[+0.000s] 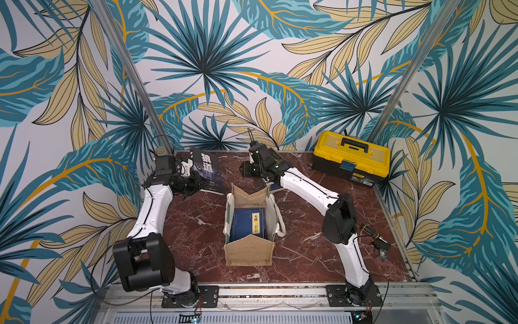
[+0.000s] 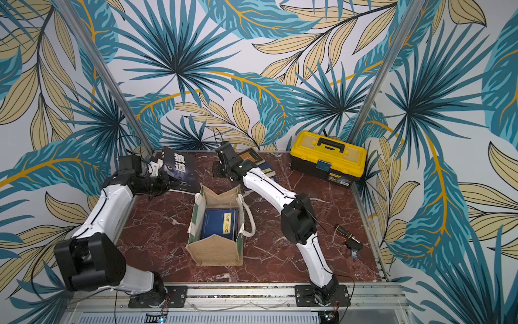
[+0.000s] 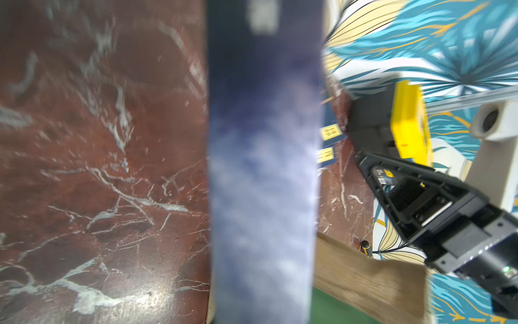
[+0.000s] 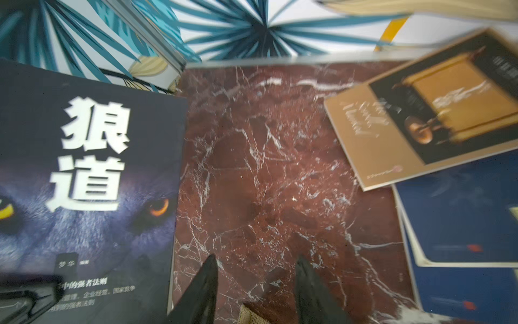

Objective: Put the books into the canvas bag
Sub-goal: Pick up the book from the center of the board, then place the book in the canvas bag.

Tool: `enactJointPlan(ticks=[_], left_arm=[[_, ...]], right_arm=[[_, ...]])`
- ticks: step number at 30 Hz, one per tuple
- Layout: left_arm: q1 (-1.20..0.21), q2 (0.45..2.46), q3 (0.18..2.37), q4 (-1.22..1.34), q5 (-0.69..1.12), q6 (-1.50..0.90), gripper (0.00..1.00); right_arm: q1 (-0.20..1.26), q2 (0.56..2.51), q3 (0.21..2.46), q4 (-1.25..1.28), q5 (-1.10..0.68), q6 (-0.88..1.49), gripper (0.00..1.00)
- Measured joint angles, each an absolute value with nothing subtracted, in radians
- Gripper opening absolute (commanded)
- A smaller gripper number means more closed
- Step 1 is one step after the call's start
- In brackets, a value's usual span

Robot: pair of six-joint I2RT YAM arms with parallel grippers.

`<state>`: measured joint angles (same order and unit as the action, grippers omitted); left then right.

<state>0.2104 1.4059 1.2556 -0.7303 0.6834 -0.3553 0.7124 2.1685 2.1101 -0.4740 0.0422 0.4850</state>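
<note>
Left end effector [image 1: 197, 181] clamped on wolf-cover book [image 1: 208, 168], tilted, far-left tabletop [image 1: 196, 238] corner. Right end effector [image 4: 256, 259] jaws apart, empty, over bare marble beside book pile [image 4: 420, 117]. Bag [image 1: 248, 252] centre, navy book [image 1: 245, 224] inside. Toolbox [image 1: 351, 157] far right.

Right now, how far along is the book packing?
Done: at least one navy book lies inside the canvas bag. In hand: the left gripper is shut on the wolf-cover book, tilted up near the far-left corner, outside the bag. The right gripper is open and empty over bare table. Left: the tan-brown book and the navy books stacked beneath it.
</note>
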Motion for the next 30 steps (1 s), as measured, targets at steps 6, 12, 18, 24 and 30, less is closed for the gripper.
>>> enactJointPlan(ticks=[6, 12, 18, 24, 30], left_arm=[[0.209, 1.211, 1.285, -0.739, 0.758, -0.358, 0.00], [0.149, 1.053, 1.283, -0.667, 0.841, -0.432, 0.00], [-0.019, 0.939, 1.245, -0.614, 0.862, -0.504, 0.00], [-0.224, 0.807, 1.117, -0.618, 0.741, -0.572, 0.00], [-0.350, 0.722, 1.007, -0.625, 0.608, -0.623, 0.00]], right_arm=[[0.720, 1.975, 2.042, -0.499, 0.044, 0.444, 0.49], [0.722, 1.768, 1.794, -0.458, -0.012, 0.491, 0.51], [0.722, 1.613, 1.584, -0.454, -0.054, 0.567, 0.52], [0.722, 1.413, 1.378, -0.495, -0.054, 0.640, 0.52], [0.722, 1.345, 1.270, -0.496, -0.109, 0.722, 0.52]])
